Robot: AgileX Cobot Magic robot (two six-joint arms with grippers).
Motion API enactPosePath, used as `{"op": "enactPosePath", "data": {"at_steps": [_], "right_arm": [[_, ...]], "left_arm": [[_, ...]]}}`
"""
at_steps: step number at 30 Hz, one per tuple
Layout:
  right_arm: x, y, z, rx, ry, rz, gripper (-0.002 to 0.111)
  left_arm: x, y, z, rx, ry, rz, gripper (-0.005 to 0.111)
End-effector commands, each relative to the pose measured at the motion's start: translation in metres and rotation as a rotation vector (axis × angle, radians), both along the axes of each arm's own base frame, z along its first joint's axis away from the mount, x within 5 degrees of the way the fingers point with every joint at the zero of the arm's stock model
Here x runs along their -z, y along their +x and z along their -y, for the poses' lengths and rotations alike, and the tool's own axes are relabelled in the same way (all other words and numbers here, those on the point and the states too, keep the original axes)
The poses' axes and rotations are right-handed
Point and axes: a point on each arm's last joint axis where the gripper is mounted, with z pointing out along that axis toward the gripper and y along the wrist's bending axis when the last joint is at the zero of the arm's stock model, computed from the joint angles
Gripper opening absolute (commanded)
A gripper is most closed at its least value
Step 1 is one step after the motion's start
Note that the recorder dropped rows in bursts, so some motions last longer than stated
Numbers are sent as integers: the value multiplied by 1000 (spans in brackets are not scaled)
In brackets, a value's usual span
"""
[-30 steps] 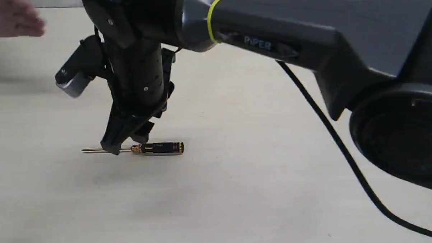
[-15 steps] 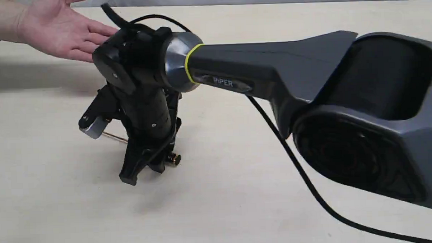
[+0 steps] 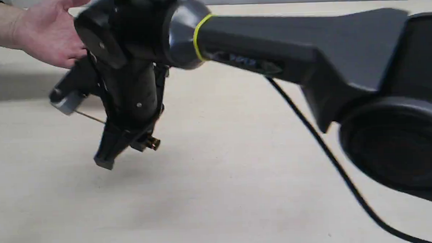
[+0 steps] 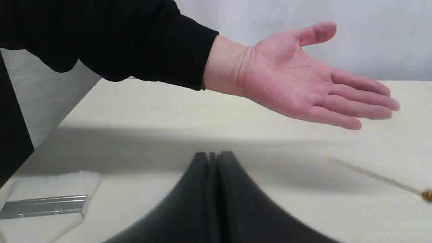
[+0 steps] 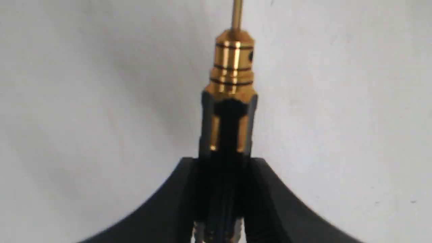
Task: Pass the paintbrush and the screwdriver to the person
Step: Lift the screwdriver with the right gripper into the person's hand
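Note:
My right gripper reaches across to the left and is shut on the black handle of the screwdriver, holding it tilted above the table. In the right wrist view the gold collar and thin shaft of the screwdriver stick out past the right gripper. The person's open palm waits just beyond, up and to the left. My left gripper is shut on nothing, facing the person's hand. The screwdriver shows blurred below that hand. Only the silver ferrule, pale bristles and part of the handle of the paintbrush show at that picture's edge.
The right arm's grey forearm and its black cable span the beige table. The person's dark sleeve crosses the left wrist view. A pale wall stands behind the table.
The right gripper closed on the screwdriver, which lay flat on the table, and lifted it up and left. The person's hand came in with its palm open.

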Motion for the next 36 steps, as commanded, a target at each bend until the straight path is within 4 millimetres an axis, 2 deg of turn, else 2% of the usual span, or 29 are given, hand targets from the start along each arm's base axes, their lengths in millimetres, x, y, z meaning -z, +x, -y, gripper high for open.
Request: {"op": "enactPosePath", "data": {"at_steps": [1, 5, 7, 9, 12, 18, 20, 22, 24, 27, 28, 29, 30, 34, 35, 36], "right_arm": [[-72, -10, 2, -7, 160, 104, 4], [-140, -12, 3, 29, 382, 250, 4], [-157, -9, 0, 39, 471, 306, 4], [-164, -5, -6, 38, 531, 347, 4], [-152, 6, -17, 40, 568, 374, 4], [-91, 36, -27, 76, 483, 321, 4], [-78, 42, -28, 86, 472, 317, 6], [-75, 43, -30, 106, 492, 313, 12], [-79, 44, -31, 107, 508, 324, 25], [-95, 40, -26, 107, 523, 335, 46], [-106, 39, -20, 119, 518, 345, 50], [-115, 38, -16, 144, 512, 355, 49], [-127, 38, -8, 173, 500, 378, 44], [-180, 36, 32, 284, 481, 485, 5], [-198, 32, 43, 296, 513, 499, 4], [-207, 30, 50, 302, 532, 508, 4]], "left_arm": [[-1, 0, 0, 6, -6, 13, 0], [0, 0, 0, 6, -6, 11, 0], [0, 0, 0, 6, -6, 11, 0], [0, 0, 0, 6, -6, 11, 0], [0, 0, 0, 6, -6, 11, 0], [0, 0, 0, 6, -6, 11, 0], [0, 0, 0, 6, -6, 11, 0], [0, 0, 0, 6, -6, 11, 0], [0, 0, 0, 6, -6, 11, 0], [0, 0, 0, 6, -6, 11, 0], [0, 0, 0, 6, -6, 11, 0], [0, 0, 0, 6, -6, 11, 0], [0, 0, 0, 6, -6, 11, 0], [-1, 0, 0, 6, -2, 13, 0], [-1, 0, 0, 6, -2, 13, 0], [0, 0, 0, 6, -3, 11, 0]]}}
